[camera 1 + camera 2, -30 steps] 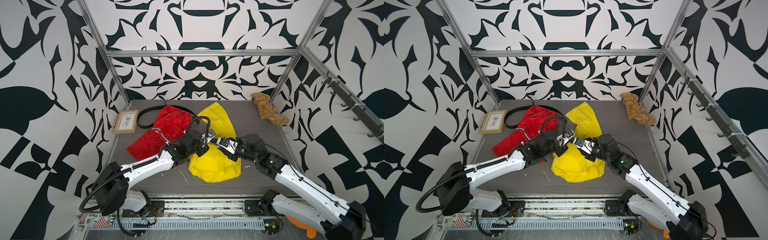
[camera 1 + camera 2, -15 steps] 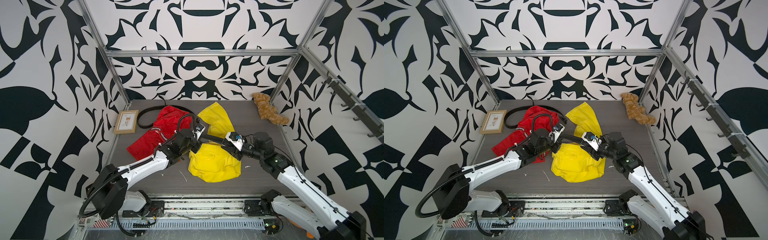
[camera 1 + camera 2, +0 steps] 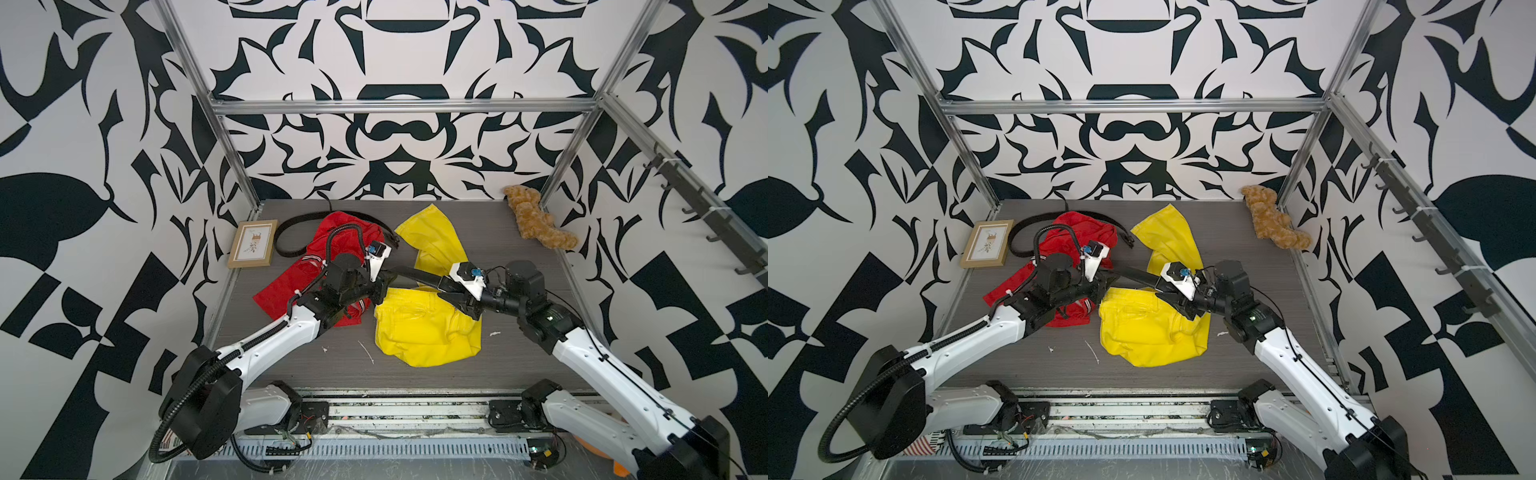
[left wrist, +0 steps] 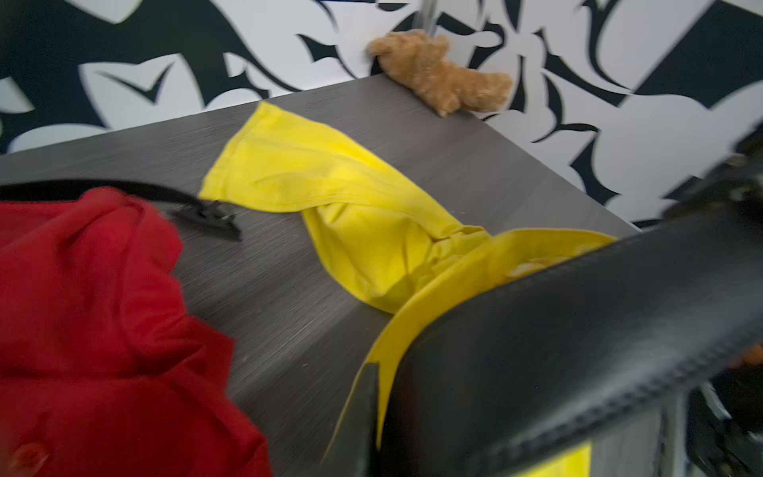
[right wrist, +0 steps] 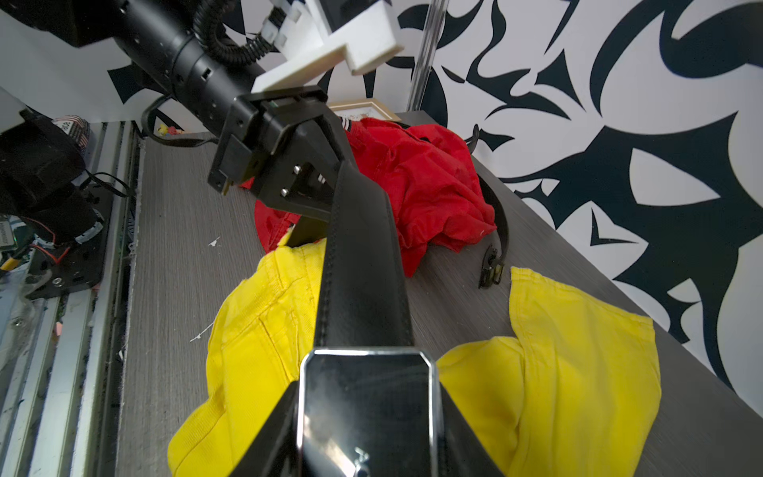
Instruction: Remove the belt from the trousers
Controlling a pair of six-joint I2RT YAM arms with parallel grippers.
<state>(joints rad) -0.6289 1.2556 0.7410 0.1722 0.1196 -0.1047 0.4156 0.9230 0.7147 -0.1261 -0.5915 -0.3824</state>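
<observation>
We see the black belt [image 3: 409, 274] stretched between the two claws, raised over the far edge of the yellow trousers [image 3: 419, 328], which lie crumpled in the middle of the counter [image 3: 498, 232]. The right claw [image 3: 444, 286] is clamped on the belt's shiny buckle end, as the right wrist view shows. The left claw [image 3: 380, 286] is at the strap's other end, with the strap lying between its jaws. We cannot tell whether they still press on it. We also cannot tell whether the belt still passes through a loop of the yellow pair.

The red trousers [image 3: 291, 282], with striped trim, lie to the left, partly under the left arm. A second belt [image 5: 501, 231] curls round their far side, its buckle resting on the counter between the two pairs. A picture frame [image 3: 252, 249] sits at the left edge, and a teddy bear [image 3: 536, 224] is in the far right corner.
</observation>
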